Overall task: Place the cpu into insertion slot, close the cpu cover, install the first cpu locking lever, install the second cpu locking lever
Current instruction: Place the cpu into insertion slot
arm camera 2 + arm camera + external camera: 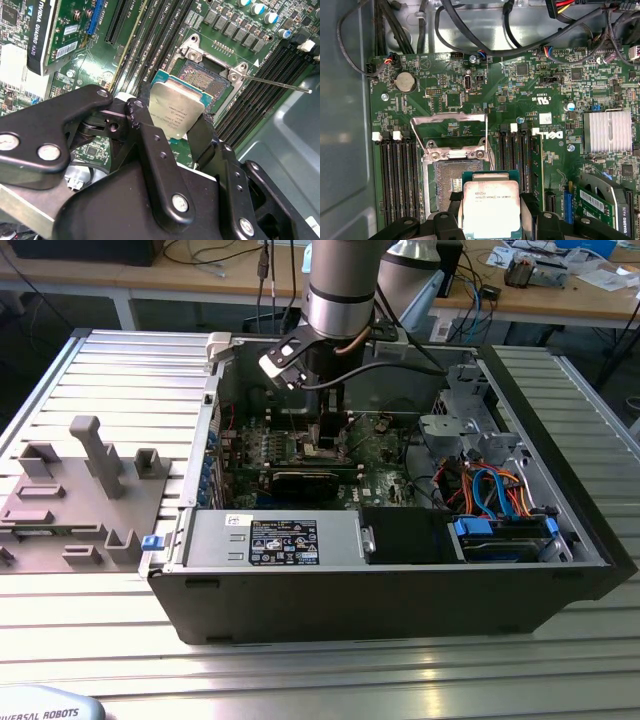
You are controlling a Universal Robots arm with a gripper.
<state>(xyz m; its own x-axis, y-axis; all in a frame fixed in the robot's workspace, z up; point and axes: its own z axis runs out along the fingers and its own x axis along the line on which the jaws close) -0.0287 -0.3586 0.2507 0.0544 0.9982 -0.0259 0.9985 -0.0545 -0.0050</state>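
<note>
— Where is the cpu?
— Pinched between the jaws, which are closed on two opposite edges of it, metal top up.
— And the insertion slot?
— Bare, contacts exposed in the green motherboard; the chip hangs just beside it, overlapping its edge, not seated.
— The cpu cover?
— Swung up, standing open along one side of the slot.
— The arm?
— Reaches down into the open computer case on the table.
</note>
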